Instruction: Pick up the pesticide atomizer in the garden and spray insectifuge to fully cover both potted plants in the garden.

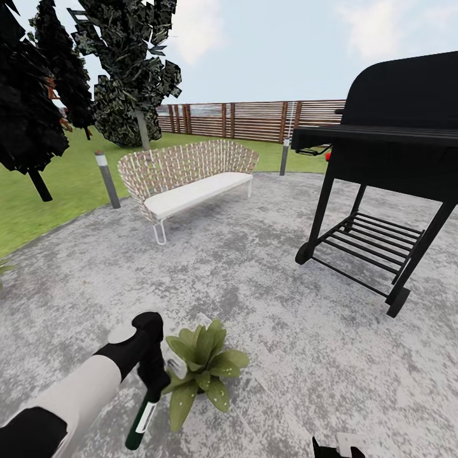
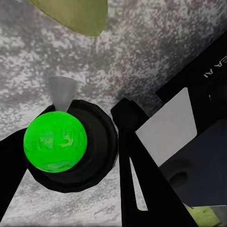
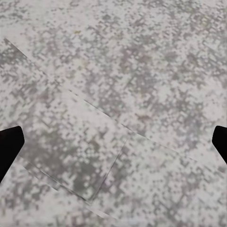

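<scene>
Now your left gripper [image 1: 152,375] grips the atomizer [image 1: 141,416], hanging just beside the plant [image 1: 203,366] on the patio [image 1: 254,286]. Turn its nozzle onto the leaves before spraying. Your right gripper [image 3: 113,146] is spread wide, empty.

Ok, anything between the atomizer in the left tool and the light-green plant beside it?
Nothing visible. The pesticide atomizer hangs in the left tool right beside the potted plant, over bare patio.

Two potted plants [image 1: 202,372], one atomizer [image 1: 143,416], one bench [image 1: 184,178], one grill [image 1: 388,159], perhaps two bollards [image 1: 107,179].
</scene>
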Robot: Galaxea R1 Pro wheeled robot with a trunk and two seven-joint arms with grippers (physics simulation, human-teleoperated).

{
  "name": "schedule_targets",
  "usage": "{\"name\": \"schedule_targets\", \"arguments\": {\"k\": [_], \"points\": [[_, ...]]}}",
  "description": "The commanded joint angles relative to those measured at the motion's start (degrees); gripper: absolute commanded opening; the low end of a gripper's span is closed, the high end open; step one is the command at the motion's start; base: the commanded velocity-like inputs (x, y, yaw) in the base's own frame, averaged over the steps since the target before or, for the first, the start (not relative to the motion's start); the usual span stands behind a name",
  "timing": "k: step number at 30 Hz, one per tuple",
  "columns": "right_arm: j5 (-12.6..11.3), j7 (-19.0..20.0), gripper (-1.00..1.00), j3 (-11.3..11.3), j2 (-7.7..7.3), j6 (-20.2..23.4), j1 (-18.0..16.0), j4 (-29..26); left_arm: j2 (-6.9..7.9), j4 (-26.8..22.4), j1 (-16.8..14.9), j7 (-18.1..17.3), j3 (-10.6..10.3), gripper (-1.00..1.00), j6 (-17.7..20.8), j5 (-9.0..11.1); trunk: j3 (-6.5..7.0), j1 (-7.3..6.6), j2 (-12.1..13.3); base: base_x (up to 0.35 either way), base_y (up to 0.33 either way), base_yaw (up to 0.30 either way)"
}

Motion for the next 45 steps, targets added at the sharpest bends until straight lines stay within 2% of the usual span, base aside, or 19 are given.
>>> {"name": "schedule_targets", "arguments": {"k": [1, 7, 15, 20, 26, 32, 42, 45], "points": [[0.60, -0.04, 1.00, -0.47, 0.01, -0.20, -0.04, 0.06, -0.11, -0.04, 0.03, -0.56, -0.28, -1.00, 0.55, -0.39, -0.05, -0.01, -0.02, 0.000, 0.000, 0.000], [0.60, -0.04, 1.00, -0.45, 0.01, -0.20, -0.04, 0.06, -0.50, 0.10, 0.85, -0.26, -0.35, -1.00, 0.53, -0.18, -0.05, -0.01, -0.02, 0.000, 0.000, 0.000], [0.60, -0.04, 1.00, -0.41, 0.01, -0.20, -0.04, 0.06, 0.38, 0.11, 1.07, -0.02, -0.13, -1.00, 0.65, -0.33, -0.05, -0.01, -0.02, 0.000, 0.000, 0.000], [0.60, -0.04, 1.00, -0.42, 0.01, -0.20, -0.04, 0.06, 1.48, 0.11, 1.28, -0.10, -0.18, -1.00, 0.65, -0.38, -0.05, -0.01, -0.02, 0.000, 0.000, 0.000], [0.60, -0.04, 1.00, -0.41, 0.01, -0.20, -0.04, 0.06, 1.50, 0.11, 1.78, -0.05, -0.22, -1.00, 0.65, -0.46, -0.05, -0.01, -0.02, -0.035, 0.000, 0.000], [0.60, -0.04, 1.00, -0.43, 0.01, -0.20, -0.04, 0.06, 1.51, 0.11, 1.86, -0.04, -0.22, -1.00, 0.65, -0.57, -0.05, -0.01, -0.02, -0.283, 0.006, 0.000], [0.60, -0.04, 1.00, -0.43, 0.01, -0.20, -0.04, 0.06, 1.42, -0.02, 1.87, 0.03, -0.17, -1.00, 0.65, -0.59, -0.05, -0.01, -0.02, -0.093, 0.120, 0.000], [0.60, -0.04, 1.00, -0.45, 0.01, -0.20, -0.04, 0.06, 1.54, 0.01, 1.87, 1.49, -0.04, -1.00, 0.65, -0.58, -0.05, -0.01, -0.02, -0.002, 0.004, 0.000]]}}
